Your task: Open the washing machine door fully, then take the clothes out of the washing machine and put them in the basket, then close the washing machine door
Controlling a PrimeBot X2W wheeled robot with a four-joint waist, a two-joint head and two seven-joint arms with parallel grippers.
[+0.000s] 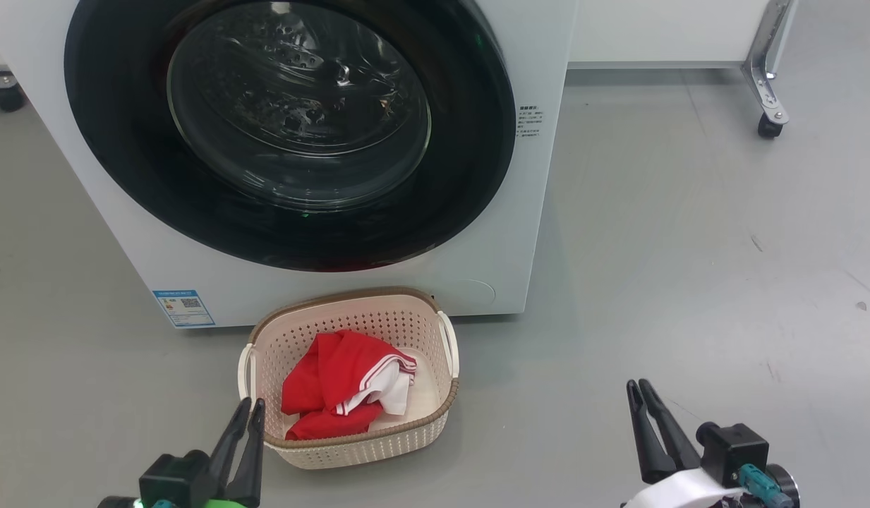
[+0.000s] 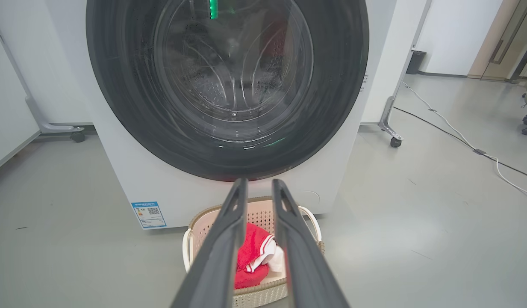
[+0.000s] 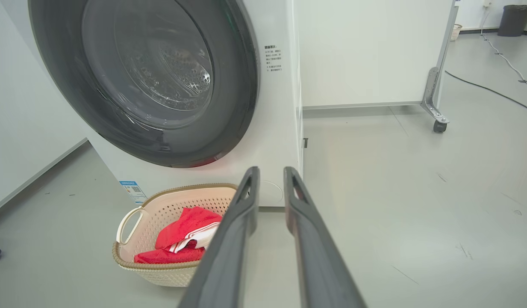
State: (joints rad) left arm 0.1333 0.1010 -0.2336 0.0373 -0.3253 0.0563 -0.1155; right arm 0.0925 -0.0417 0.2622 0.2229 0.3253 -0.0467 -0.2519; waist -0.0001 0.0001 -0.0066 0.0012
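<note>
The left gripper (image 1: pixel 252 403) hangs at the near corner of the basket (image 1: pixel 350 293), fingers drawn almost together on nothing; the right gripper (image 1: pixel 638 384), well off to the right, is equally narrow and empty. The clothes (image 1: pixel 336 381) lie heaped in the basket, which stands just before the washing machine (image 1: pixel 533 212), whose washing machine door (image 1: pixel 124 141) looks flush. I judge the risk is an unlatched door swinging out, or a forward left reach shoving the basket
</note>
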